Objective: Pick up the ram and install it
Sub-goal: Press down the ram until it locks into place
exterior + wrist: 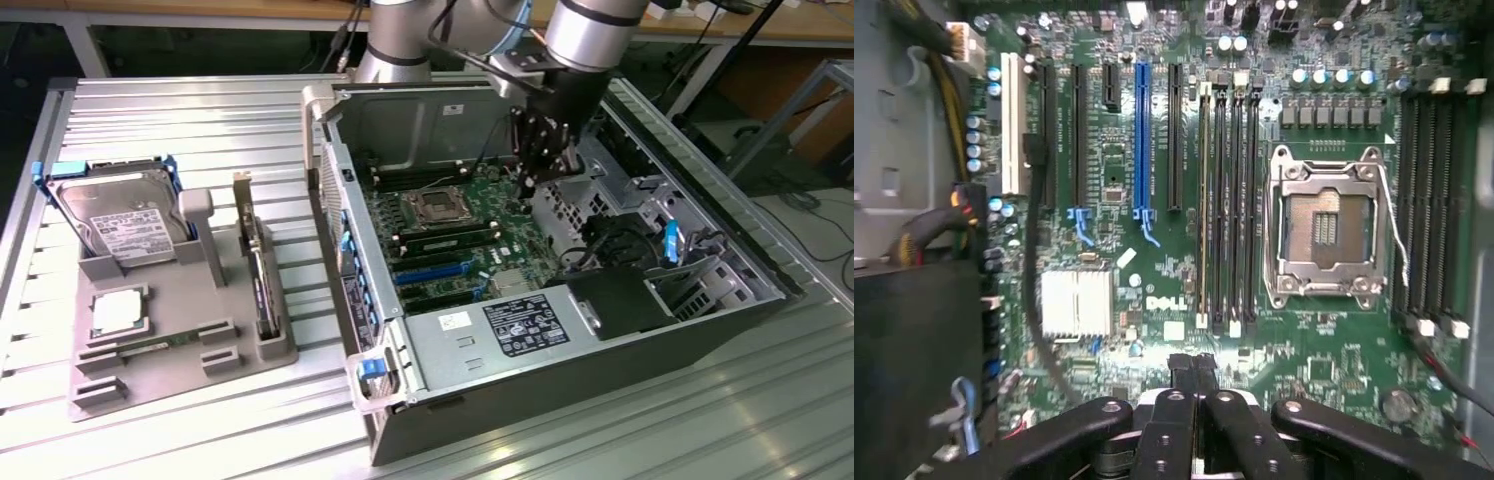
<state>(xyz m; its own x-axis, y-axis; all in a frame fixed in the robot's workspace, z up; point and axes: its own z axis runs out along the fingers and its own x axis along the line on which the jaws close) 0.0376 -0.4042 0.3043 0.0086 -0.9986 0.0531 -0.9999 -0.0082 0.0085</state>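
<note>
Claw [1192,372] is shut, nothing visible between tips, hanging inside the PC case [747,300] above the board. Ram [1204,200] sits in the slot beside the CPU socket [1324,225]. Judgement: check both end clips latch, stick level.

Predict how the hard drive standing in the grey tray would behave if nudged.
Hard drive: probably stiff and heavy for its size, given its metal casing. Standing tilted in the tray slot, it likely resists tipping.
</note>
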